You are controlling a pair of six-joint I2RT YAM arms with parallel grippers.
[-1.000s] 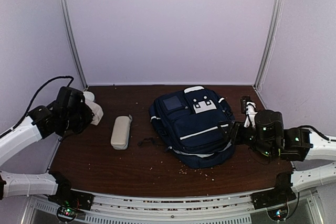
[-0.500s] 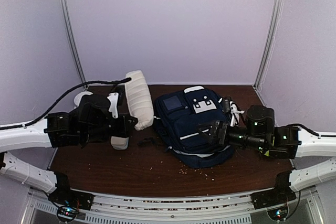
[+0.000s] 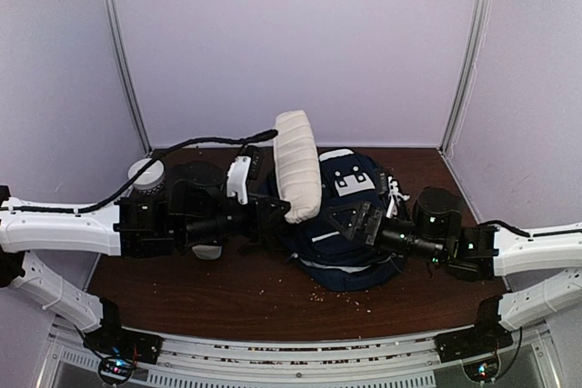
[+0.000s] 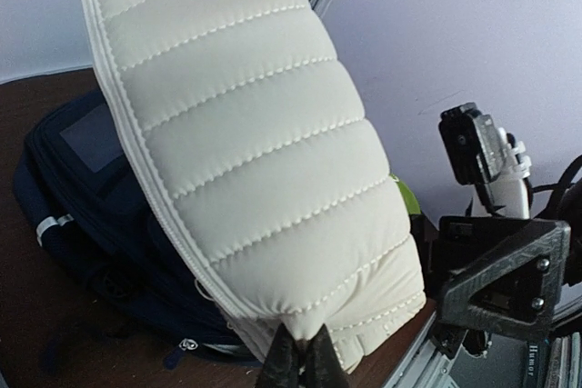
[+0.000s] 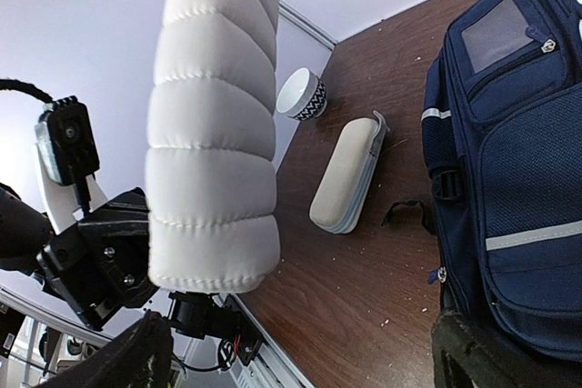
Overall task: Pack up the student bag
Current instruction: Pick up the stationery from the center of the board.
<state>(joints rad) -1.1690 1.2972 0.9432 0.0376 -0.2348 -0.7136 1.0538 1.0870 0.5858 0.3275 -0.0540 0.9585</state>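
The left gripper point(image 4: 302, 363) has its jaws closed on the edge of a white quilted pouch point(image 4: 245, 152), above the student bag point(image 5: 527, 152). The right gripper point(image 5: 300, 343) has its jaws wide open.

Top external: you look from above and behind the arm bases, down on the whole table point(image 3: 227, 293), from far away.
Left wrist: you sit close behind the left gripper point(image 4: 302, 363), facing the right arm point(image 4: 498, 265).
Right wrist: you look low across the table toward the left arm point(image 5: 91, 265).
Shared: all three views show you the white quilted pouch point(image 3: 298, 165) and the student bag point(image 3: 338, 247); the two wrist views face each other.
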